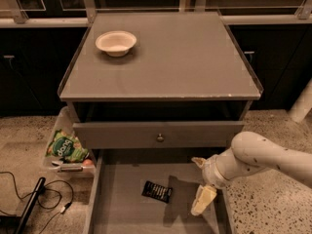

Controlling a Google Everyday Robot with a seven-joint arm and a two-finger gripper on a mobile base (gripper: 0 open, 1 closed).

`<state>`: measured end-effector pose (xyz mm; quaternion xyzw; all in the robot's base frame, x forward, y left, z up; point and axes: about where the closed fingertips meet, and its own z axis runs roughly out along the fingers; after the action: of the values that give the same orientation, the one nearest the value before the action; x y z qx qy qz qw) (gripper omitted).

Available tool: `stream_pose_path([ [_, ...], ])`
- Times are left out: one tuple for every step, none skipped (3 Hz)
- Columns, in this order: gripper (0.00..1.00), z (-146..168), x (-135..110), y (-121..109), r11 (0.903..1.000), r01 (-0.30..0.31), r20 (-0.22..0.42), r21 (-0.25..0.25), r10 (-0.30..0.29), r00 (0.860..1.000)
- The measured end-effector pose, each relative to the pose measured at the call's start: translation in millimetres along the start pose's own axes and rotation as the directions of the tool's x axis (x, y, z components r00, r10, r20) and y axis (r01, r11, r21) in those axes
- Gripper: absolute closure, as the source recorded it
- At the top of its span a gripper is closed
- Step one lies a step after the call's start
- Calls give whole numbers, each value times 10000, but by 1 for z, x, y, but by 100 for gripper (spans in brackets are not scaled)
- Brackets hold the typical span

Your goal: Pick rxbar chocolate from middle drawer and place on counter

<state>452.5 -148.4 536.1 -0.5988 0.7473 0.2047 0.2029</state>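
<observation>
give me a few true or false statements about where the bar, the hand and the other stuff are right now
1. The rxbar chocolate lies flat on the floor of the open middle drawer. True.
2. The hand is shut on the bar. False: the hand hangs open over the drawer's right side, to the right of the bar and apart from it.
3. A pale bowl sits on the counter, near its back left corner. True.
4. The green snack bag lies in the middle drawer next to the bar. False: it lies outside the drawer, off to its left.
</observation>
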Motion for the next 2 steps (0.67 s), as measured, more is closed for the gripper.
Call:
stream_pose_path([
  [0,11,2,0,10000,3,101,-59,-2,9999],
  [0,43,5,-13,9999,-98,792,-50,101,9968],
])
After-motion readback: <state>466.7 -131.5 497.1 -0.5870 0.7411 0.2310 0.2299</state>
